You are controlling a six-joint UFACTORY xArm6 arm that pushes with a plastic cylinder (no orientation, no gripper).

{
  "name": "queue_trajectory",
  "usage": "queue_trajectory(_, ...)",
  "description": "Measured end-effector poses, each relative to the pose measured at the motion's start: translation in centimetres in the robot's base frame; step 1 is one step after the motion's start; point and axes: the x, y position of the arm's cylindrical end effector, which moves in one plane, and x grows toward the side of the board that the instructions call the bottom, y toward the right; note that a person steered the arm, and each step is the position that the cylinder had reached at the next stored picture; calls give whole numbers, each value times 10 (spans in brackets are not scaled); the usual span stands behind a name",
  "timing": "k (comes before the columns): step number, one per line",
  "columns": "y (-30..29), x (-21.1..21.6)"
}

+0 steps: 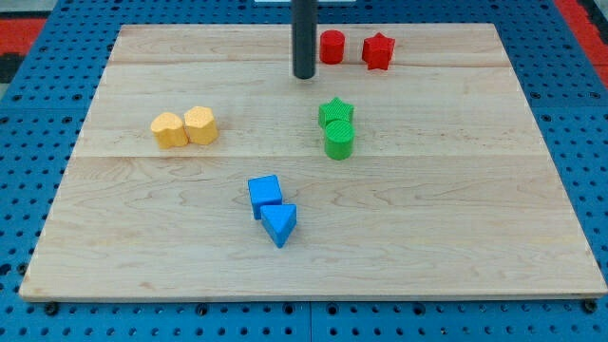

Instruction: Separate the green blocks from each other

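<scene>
A green star block (336, 111) and a green cylinder (339, 140) sit touching each other, the star toward the view's top, right of the board's middle. My tip (303, 75) is the lower end of a dark rod that comes down from the view's top. It stands above and to the left of the green star, a short gap away, touching no block.
A red cylinder (331, 47) and a red star (378, 50) sit near the top edge, right of the rod. Two yellow blocks (170, 130) (200, 124) touch at the left. A blue cube (265, 194) and blue triangle (279, 224) touch below the middle. The wooden board (494, 237) lies on a blue pegboard.
</scene>
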Motion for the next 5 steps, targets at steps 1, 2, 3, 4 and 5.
queue_trajectory(1,-31,56)
queue_trajectory(2,-3,97)
queue_trajectory(3,57,90)
queue_trajectory(4,125,68)
queue_trajectory(5,152,42)
